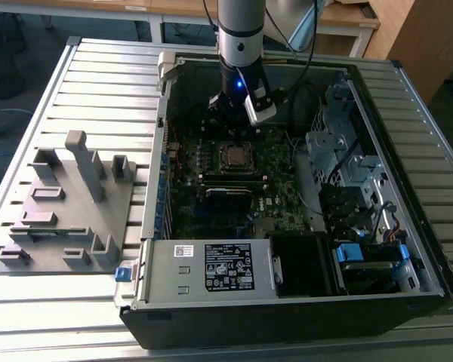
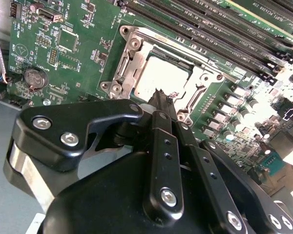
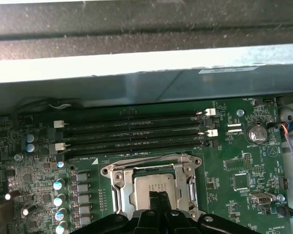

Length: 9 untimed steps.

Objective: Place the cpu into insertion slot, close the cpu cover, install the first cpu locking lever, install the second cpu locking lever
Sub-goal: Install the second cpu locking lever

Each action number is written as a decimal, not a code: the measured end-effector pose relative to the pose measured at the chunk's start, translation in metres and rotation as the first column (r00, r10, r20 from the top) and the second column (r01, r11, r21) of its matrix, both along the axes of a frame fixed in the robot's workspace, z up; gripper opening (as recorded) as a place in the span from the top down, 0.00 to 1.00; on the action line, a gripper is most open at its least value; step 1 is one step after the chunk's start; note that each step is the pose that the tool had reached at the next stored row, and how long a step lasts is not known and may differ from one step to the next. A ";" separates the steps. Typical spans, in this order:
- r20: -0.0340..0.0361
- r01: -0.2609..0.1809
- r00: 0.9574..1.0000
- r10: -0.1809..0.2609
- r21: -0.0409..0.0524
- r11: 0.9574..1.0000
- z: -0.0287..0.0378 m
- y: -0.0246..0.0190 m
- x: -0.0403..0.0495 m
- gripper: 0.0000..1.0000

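Observation:
The silvery cpu (image 2: 154,73) lies flat in the insertion slot (image 2: 111,87) on the green board. Around it the cpu cover (image 2: 133,58) lies down as a metal frame, its window showing the chip. In the first wrist view the cpu (image 3: 151,184) and the cover (image 3: 119,187) look the same. My gripper (image 2: 158,92) is shut, its dark fingertips together right over the chip's near edge with nothing seen between them. The exterior view has the gripper (image 1: 238,142) standing upright inside the open case, just above the slot (image 1: 238,157). Whether the locking levers are latched I cannot tell.
Long memory slots (image 3: 132,131) run beside the socket, with the case wall (image 3: 136,73) behind them. A black card-like strip (image 1: 230,190), drive cages (image 1: 340,143) and the power supply (image 1: 226,268) crowd the case. A grey fixture (image 1: 68,204) sits at the exterior view's left.

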State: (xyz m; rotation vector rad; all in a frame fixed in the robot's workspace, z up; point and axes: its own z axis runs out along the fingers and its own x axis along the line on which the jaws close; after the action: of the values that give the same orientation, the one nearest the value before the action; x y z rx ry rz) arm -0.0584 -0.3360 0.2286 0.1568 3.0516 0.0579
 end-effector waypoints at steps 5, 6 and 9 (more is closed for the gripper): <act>0.000 0.000 1.000 0.000 0.000 1.000 0.0064 0.0001 0.0001 0.90; 0.000 0.000 1.000 0.000 0.000 1.000 0.0064 0.0001 0.0000 0.90; 0.000 0.000 1.000 0.000 0.000 1.000 0.0070 0.0000 0.0000 0.90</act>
State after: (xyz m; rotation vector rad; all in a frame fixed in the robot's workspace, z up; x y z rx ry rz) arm -0.0583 -0.3359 0.2356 0.1568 3.0517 0.0576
